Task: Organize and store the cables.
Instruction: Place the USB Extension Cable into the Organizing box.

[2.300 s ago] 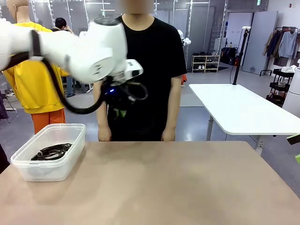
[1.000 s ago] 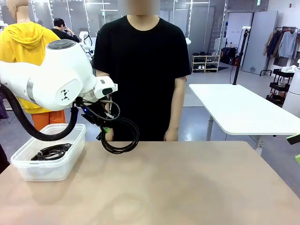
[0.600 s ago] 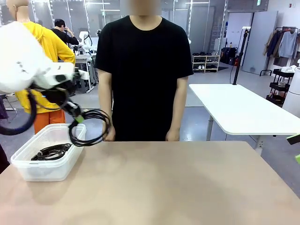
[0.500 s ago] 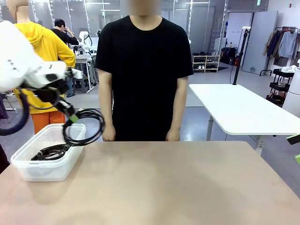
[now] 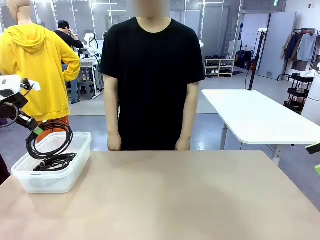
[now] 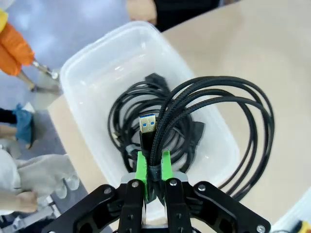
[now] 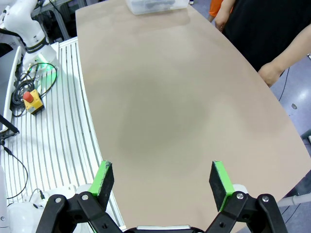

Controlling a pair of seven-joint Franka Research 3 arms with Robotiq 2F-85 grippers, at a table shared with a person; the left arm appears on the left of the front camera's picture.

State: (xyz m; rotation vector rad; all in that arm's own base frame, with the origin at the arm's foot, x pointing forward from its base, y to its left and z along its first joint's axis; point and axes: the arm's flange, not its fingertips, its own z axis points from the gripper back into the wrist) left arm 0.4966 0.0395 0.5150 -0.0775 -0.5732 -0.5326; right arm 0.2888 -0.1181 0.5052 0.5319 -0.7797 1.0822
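While the left gripper (image 5: 36,128) hangs at the left edge of the front view, above the clear plastic tub (image 5: 75,167), its green pads (image 6: 141,167) are clamped on a black cable coil (image 6: 228,121) close to where the strands bunch together, so the loops hang free below the pinch. In the left wrist view a blue-tongued plug (image 6: 147,127) sticks up just past the fingertips, which suggests the coil is held near its loose end to keep it from unwinding. The hanging loops sit over the tub's opening in the centre of that frame, though part of the coil on the right side spills out past the tub's rim and over the table (image 6: 272,53); I judge it needs to come lower and more inward before letting go, or a loop may catch the rim. One second coil (image 5: 55,161) already lies flat on the tub's floor, so I count two cables in all: one stored, one carried. There is one tub. The right gripper (image 7: 158,182) at the bottom of its own view is spread wide with nothing between its pads, idle over the bare table. One person (image 5: 150,75) stands at the far side with both arms hanging down.
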